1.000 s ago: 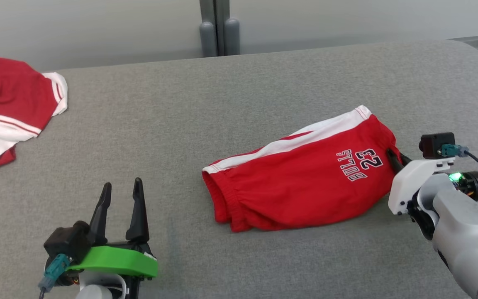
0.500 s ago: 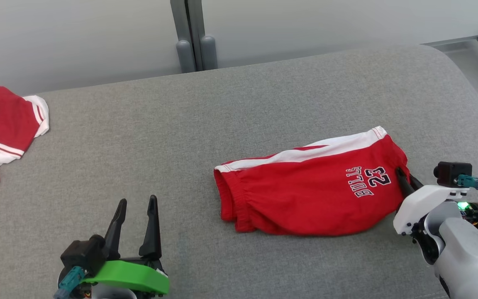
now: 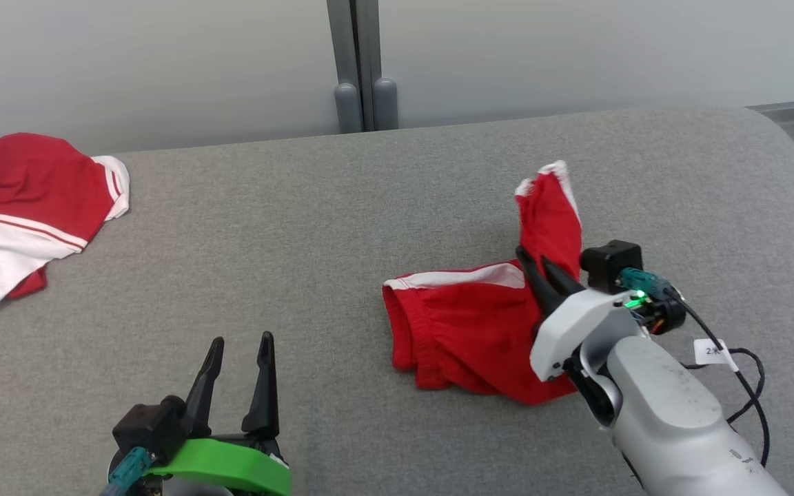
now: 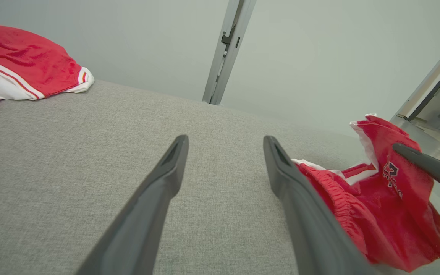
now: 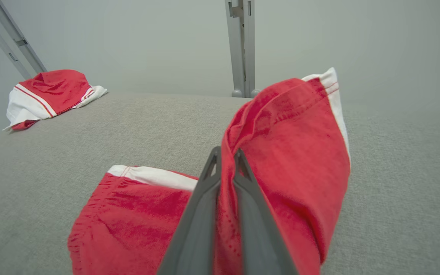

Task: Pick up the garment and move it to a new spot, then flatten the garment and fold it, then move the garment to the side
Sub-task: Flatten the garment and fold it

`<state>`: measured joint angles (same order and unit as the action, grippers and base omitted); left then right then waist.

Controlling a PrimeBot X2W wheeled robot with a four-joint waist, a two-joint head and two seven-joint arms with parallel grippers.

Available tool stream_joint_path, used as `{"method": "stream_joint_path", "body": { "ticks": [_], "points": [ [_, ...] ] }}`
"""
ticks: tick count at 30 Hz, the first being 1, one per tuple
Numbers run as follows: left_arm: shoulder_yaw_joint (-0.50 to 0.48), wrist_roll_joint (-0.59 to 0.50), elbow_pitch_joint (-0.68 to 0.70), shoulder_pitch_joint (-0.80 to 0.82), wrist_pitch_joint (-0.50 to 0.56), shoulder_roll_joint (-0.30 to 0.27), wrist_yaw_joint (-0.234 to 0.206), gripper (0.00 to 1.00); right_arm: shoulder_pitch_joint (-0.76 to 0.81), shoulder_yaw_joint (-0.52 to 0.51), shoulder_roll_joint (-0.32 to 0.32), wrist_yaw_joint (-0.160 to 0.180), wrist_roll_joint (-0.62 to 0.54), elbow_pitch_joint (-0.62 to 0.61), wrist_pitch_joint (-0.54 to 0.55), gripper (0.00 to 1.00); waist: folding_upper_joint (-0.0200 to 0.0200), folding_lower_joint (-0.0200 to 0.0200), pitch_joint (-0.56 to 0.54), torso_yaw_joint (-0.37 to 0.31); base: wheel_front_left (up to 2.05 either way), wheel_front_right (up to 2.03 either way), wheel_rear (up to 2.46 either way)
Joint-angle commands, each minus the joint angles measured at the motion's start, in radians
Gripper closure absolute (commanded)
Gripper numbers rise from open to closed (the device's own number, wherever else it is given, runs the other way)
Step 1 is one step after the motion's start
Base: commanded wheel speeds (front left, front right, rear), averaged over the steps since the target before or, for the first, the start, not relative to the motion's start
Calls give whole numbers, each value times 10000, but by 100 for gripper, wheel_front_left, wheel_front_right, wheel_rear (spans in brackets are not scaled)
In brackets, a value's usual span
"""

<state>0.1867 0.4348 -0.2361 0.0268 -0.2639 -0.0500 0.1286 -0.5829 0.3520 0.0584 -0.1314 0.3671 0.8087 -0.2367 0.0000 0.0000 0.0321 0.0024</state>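
Lifted since the earlier head view: the leg end of the red shorts [image 3: 466, 331], which lay flat with its lettering showing, now stands upright above the grey padded surface [image 3: 300, 227]. My right gripper [image 3: 533, 256] has carried it inward, toward the waistband. The head camera has also shifted a little, so the second red-and-white garment [image 3: 25, 186] at far left only seems displaced.

Placement. The waistband end rests on the surface, gathered elastic facing my left side, and I judge it acts as the anchor while the raised end folds over it. The white side stripe runs along the far edge and up the lifted flap. This looks like the folding step, with the move aside not yet made.

Right hand. Fingers nearly closed, pinching a ridge of red cloth at the leg's edge. In the right wrist view the fabric rises between the two dark fingers and drapes to the right of them. The hold is narrow, so the flap could slip if swung fast.

Left hand. My left gripper [image 3: 242, 339] is spread wide and grasps nothing. It hovers low over bare surface, well apart from the shorts.
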Motion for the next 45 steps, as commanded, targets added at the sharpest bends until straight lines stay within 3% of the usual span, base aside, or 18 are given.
{"method": "stream_joint_path", "body": {
  "ticks": [1, 9, 19, 20, 22, 23, 32, 45],
  "points": [
    [-25, 40, 7, -158, -7, -16, 5, 0, 74, 351, -17, 15, 82, -249, 158, 100, 0, 0, -111, 163, 0, 0, 0],
    [-44, 73, 36, -193, -7, -14, -19, 0, 497, 2608, -50, 15, 1172, -1352, 846, 100, 0, 0, -112, 491, 0, 0, 0],
    [-55, 104, 21, -353, -7, -14, -27, 0, 671, 3560, -60, 15, 1011, -1123, 1129, 100, 0, 0, -196, 568, 0, 0, 0],
    [-39, 115, 8, -372, -7, -14, -29, 0, 692, 3607, -62, 15, 1008, -1145, 1122, 93, 0, 0, -210, 556, 0, 0, 0],
    [1, 133, -9, -395, -7, -13, -36, 0, 769, 3705, -60, 15, 1052, -1225, 1068, 55, 0, 0, -244, 521, 0, 0, 0],
    [20, 129, -11, -402, -7, -13, -41, 0, 802, 3735, -62, 15, 1064, -1277, 989, 0, 0, 0, -263, 498, 0, 0, 0],
    [272, 113, 13, -512, -7, -13, -42, 0, 978, 3244, -57, 15, 812, -1488, 486, 0, 0, 0, -387, 359, 0, 0, 0],
    [482, 71, 80, -521, -7, -13, -89, 0, 1250, 388, -68, 13, -871, -1678, -237, 0, 0, 0, -331, 346, 0, 0, 0]
  ]
}}
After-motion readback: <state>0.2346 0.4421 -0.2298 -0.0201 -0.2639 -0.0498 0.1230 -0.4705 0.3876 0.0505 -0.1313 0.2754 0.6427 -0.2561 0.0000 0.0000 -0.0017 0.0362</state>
